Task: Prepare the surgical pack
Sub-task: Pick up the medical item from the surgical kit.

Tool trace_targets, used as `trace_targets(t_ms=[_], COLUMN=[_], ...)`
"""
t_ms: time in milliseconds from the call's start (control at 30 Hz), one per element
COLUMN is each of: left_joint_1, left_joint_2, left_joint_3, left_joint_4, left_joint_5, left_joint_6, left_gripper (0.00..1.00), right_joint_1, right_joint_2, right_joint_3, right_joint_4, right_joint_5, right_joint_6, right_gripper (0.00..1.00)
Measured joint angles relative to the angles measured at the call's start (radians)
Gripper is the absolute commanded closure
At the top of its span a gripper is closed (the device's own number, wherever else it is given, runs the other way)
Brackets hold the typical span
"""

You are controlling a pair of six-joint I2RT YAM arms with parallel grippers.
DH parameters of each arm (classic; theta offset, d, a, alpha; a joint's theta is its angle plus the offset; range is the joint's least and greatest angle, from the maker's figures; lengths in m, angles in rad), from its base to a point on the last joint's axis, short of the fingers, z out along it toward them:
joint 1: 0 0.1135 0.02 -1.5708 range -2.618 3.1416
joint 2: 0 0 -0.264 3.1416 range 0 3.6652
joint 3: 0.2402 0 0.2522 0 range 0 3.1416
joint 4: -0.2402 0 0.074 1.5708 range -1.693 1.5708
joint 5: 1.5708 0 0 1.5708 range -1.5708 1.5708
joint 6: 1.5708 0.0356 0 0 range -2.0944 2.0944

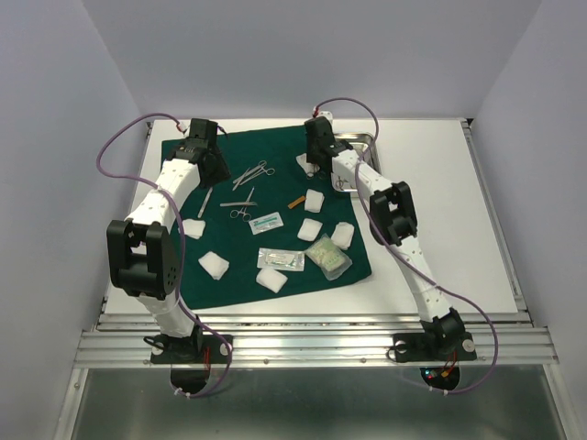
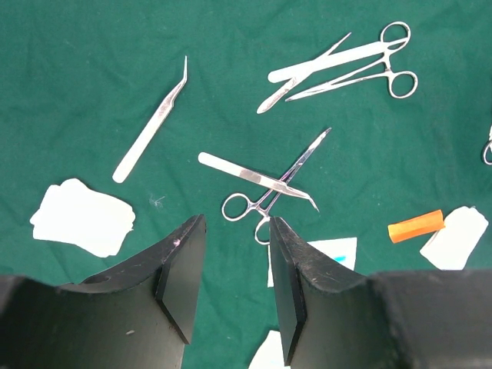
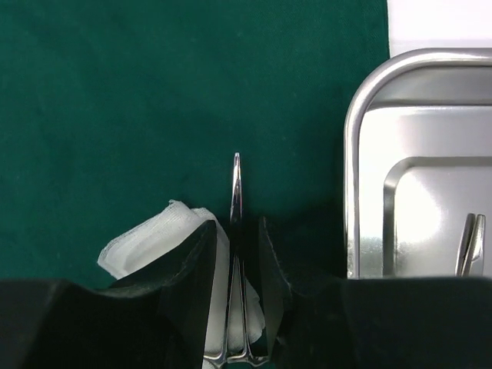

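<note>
Steel instrument [image 3: 236, 200] between gauze [image 3: 146, 242] and tray [image 3: 355, 154]

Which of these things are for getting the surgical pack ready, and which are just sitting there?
For the job: green drape, steel tray, metal instruments (one between the right gripper's open fingers), gauze pads, sealed packets.

Just lying about: purple cables, white table, metal rails. The small orange piece: cannot tell.
</note>
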Motion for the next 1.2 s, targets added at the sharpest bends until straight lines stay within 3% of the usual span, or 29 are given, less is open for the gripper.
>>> trace_targets(t_ms=[167,433,567,1200], left_joint_1=[0.000,0.000,0.000,0.000], left_joint_2=[0.009,0.047,0.051,0.051], left_joint_3=[0.000,0.000,0.000,0.000], left_joint_4=[0.000,0.000,0.000,0.000], left_joint_5=[0.001,0.002,0.003,0.009], left_joint_6=[0.002,0.011,0.012,0.015], left_gripper=[0.51,0.51,0.51,0.51], right_joint_1=[0.000,0.000,0.000,0.000], right_joint_2=[0.006,0.007,0.007,-0.193], right_joint_3=[0.002,0.003,-0.003,-0.154], right_joint_4=[0.018,0.039,0.062,0.105], right_joint_5=[0.011,0.014,0.013,-0.019], right_joint_6=[0.009,0.019,0.024,0.039], right_gripper=[0.71,0.90,0.93,0.96])
